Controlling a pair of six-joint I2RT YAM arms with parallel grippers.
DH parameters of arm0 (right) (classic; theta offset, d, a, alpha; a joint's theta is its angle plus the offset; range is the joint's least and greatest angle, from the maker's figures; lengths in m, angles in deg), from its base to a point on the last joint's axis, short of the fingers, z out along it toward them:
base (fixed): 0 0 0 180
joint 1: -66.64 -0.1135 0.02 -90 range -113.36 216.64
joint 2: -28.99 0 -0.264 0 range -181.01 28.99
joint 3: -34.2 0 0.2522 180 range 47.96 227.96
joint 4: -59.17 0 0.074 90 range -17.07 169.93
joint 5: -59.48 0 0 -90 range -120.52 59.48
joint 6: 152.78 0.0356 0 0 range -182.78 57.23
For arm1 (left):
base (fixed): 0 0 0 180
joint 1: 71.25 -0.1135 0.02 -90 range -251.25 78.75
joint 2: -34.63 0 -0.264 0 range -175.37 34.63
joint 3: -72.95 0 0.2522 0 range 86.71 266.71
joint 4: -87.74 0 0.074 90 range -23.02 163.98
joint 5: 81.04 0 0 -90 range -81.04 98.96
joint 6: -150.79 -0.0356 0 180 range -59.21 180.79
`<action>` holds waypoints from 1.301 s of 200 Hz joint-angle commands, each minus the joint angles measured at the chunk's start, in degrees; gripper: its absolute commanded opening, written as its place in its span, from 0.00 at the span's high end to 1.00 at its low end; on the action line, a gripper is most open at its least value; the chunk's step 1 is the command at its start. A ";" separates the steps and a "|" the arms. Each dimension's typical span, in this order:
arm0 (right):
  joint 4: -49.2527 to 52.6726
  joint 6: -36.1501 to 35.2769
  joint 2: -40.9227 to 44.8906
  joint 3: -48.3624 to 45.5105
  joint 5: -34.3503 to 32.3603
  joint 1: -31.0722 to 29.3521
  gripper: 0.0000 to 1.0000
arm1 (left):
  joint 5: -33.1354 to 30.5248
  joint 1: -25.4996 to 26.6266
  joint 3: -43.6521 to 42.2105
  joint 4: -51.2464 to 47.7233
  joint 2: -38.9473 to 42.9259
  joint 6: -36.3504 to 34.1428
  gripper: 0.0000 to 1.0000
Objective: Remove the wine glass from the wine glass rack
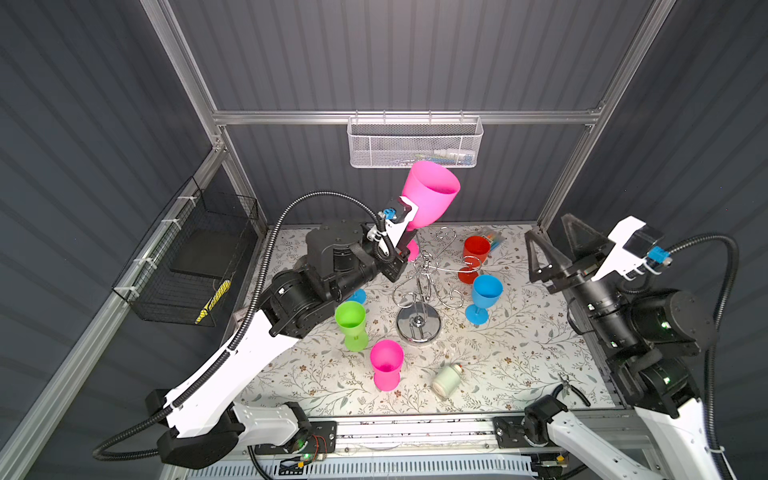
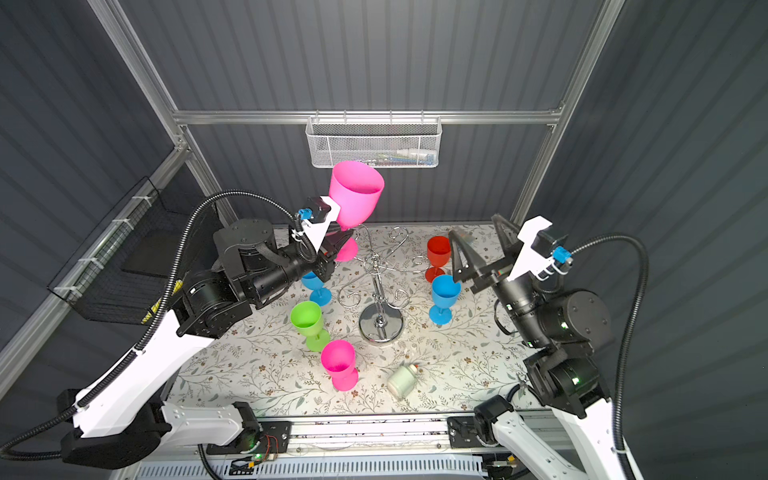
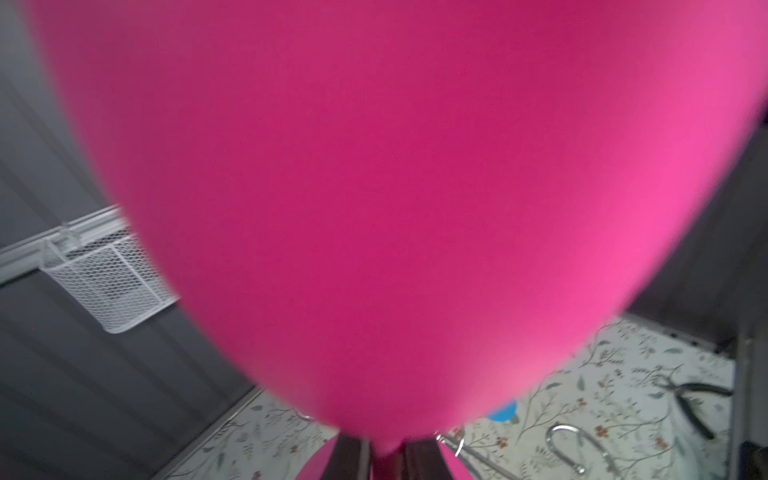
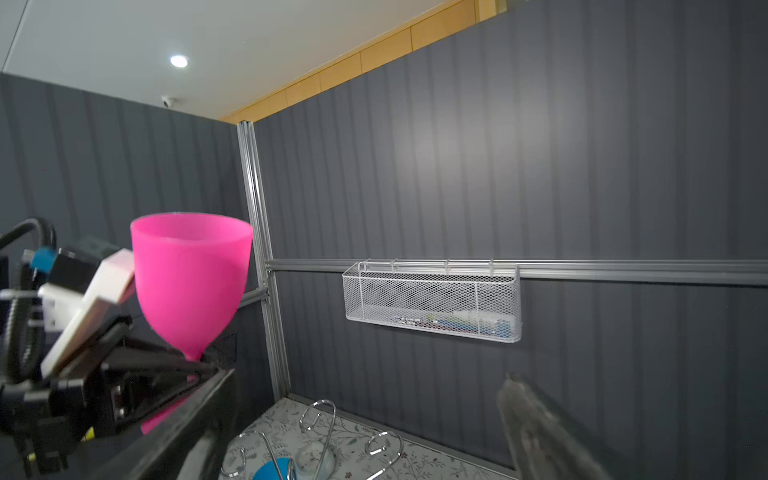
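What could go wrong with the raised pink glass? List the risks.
1. The left gripper pinches only the thin stem of the raised pink wine glass; the big bowl above could swing or slip.
2. Its foot hangs near the scroll arms of the wine glass rack; a careless move might snag them and tip it.
3. The green glass and others stand beside the left arm; lowering could knock them.

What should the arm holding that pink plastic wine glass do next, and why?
Probably hand it over to the open right gripper. The left gripper holds the bright pink plastic wine glass by its stem, rim up, clear above the chrome wire rack.
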 commanded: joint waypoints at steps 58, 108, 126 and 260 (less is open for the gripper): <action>14.54 22.11 -14.36 14.77 19.61 -0.02 0.15 | -10.23 1.98 -4.26 3.95 1.16 -37.77 1.00; 20.47 25.04 -17.99 17.81 24.06 -0.03 0.30 | -12.93 3.00 -4.37 6.04 -0.20 -46.56 1.00; 21.65 25.12 -18.08 17.10 24.33 -0.01 0.35 | -12.58 3.13 -4.81 6.84 -0.18 -47.54 1.00; 22.86 26.75 -21.01 17.15 29.36 0.06 0.87 | -13.24 3.57 -4.46 5.85 -1.72 -48.34 1.00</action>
